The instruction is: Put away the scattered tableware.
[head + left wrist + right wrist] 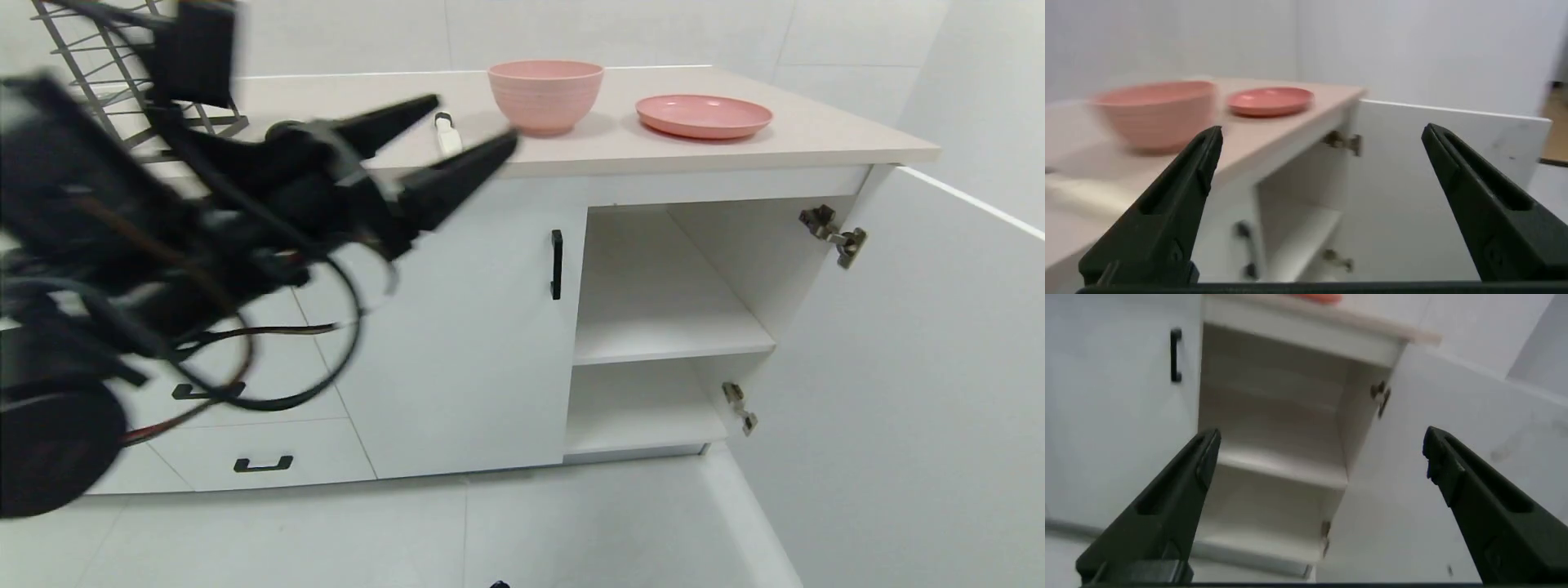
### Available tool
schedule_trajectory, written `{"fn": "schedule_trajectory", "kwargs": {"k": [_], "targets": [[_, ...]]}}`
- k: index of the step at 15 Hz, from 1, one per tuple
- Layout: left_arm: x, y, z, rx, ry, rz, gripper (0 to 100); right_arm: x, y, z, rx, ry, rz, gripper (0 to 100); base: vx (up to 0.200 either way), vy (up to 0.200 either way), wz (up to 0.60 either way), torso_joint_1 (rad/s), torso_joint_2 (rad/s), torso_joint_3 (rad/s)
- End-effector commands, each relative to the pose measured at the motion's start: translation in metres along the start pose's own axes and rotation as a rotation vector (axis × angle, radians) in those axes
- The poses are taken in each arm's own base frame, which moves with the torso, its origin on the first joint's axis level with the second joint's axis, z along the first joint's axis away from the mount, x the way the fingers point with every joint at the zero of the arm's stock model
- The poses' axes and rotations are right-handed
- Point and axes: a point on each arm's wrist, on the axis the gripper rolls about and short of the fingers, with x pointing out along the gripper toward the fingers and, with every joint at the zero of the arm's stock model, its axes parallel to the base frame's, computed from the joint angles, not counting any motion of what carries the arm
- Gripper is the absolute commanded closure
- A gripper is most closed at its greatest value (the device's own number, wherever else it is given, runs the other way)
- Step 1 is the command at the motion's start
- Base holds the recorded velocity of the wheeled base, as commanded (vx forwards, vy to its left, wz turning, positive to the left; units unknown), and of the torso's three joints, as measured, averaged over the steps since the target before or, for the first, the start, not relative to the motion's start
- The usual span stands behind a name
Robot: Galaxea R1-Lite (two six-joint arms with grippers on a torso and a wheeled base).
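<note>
A pink bowl (545,94) and a pink plate (704,114) stand side by side on the beige countertop (816,135), the plate to the right. A small white utensil (446,135) lies left of the bowl. My left gripper (473,122) is raised in front of the counter's edge, left of the bowl, open and holding nothing. In the left wrist view the bowl (1155,110) and plate (1270,100) lie beyond the open left gripper (1323,135). My right gripper (1323,441) is open and faces the open cabinet compartment (1282,465).
The cabinet's right door (939,327) stands swung open, showing two bare white shelves (661,327). The left door with a black handle (557,263) is closed. Drawers (261,464) sit at lower left. A wire rack (106,73) stands on the counter's far left.
</note>
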Motion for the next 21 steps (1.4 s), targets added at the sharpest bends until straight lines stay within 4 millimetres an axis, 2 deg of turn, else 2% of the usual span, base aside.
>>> {"fn": "schedule_trajectory", "kwargs": {"k": [1, 2, 3, 4, 5, 6, 7, 10, 12, 15, 18, 19, 21], "targets": [[-0.213, -0.081, 0.034, 0.235, -0.055, 0.360, 0, 0.000, 0.000, -0.003, 0.006, 0.029, 0.007, 0, 0.000, 0.000, 0.00, 0.000, 0.00, 0.000], [-0.224, -0.091, 0.032, 0.242, -0.050, 0.382, 0, 0.000, 0.001, -0.004, 0.010, 0.042, 0.011, 0, 0.000, 0.000, 0.00, 0.000, 0.00, 0.000], [-0.243, -0.108, 0.021, 0.232, -0.011, 0.432, 0, 0.000, 0.002, -0.008, 0.022, 0.077, 0.036, 0, 0.000, 0.000, 0.00, 0.000, 0.00, 0.000], [-0.261, -0.124, 0.002, 0.202, 0.053, 0.473, 0, -0.001, 0.004, -0.013, 0.032, 0.110, 0.087, 0, 0.000, 0.000, 0.00, 0.000, 0.00, 0.000], [-0.282, -0.140, -0.034, 0.137, 0.160, 0.526, 0, -0.001, 0.005, -0.016, 0.028, 0.139, 0.123, 0, 0.000, 0.000, 0.00, 0.000, 0.00, 0.000], [-0.294, -0.147, -0.062, 0.093, 0.243, 0.556, 0, -0.002, 0.006, -0.017, 0.021, 0.149, 0.142, 0, 0.000, 0.000, 0.00, 0.000, 0.00, 0.000], [-0.298, -0.145, -0.075, 0.078, 0.318, 0.585, 0, -0.002, 0.006, -0.018, 0.014, 0.143, 0.169, 0, 0.000, 0.000, 0.00, 0.000, 0.00, 0.000], [-0.302, -0.142, -0.081, 0.081, 0.382, 0.750, 0, -0.002, 0.006, -0.019, 0.011, 0.148, 0.187, 0, 0.000, 0.000, 0.00, 0.000, 0.00, 0.000], [-0.307, -0.140, -0.083, 0.134, 0.436, 0.930, 0, -0.004, 0.005, -0.028, 0.025, 0.270, 0.044, 0, 0.000, 0.000, 0.00, 0.000, 0.00, 0.000], [-0.307, -0.140, -0.084, 0.093, 0.421, 0.922, 0, -0.004, 0.004, -0.028, 0.037, 0.277, 0.015, 0, 0.000, 0.000, 0.00, 0.000, 0.00, 0.000], [-0.307, -0.140, -0.084, 0.066, 0.409, 0.929, 0, -0.009, 0.004, -0.028, 0.068, 0.208, 0.107, 0, 0.000, 0.000, 0.00, 0.000, 0.00, 0.000], [-0.307, -0.140, -0.084, 0.060, 0.408, 0.931, 0, -0.013, 0.003, -0.028, 0.090, 0.184, -0.001, 0, 0.000, 0.000, 0.00, 0.000, 0.00, 0.000], [-0.307, -0.140, -0.084, 0.058, 0.407, 0.931, 0, -0.013, 0.002, -0.029, 0.107, 0.201, -0.076, 0, 0.000, 0.000, 0.00, 0.000, 0.00, 0.000]]}}
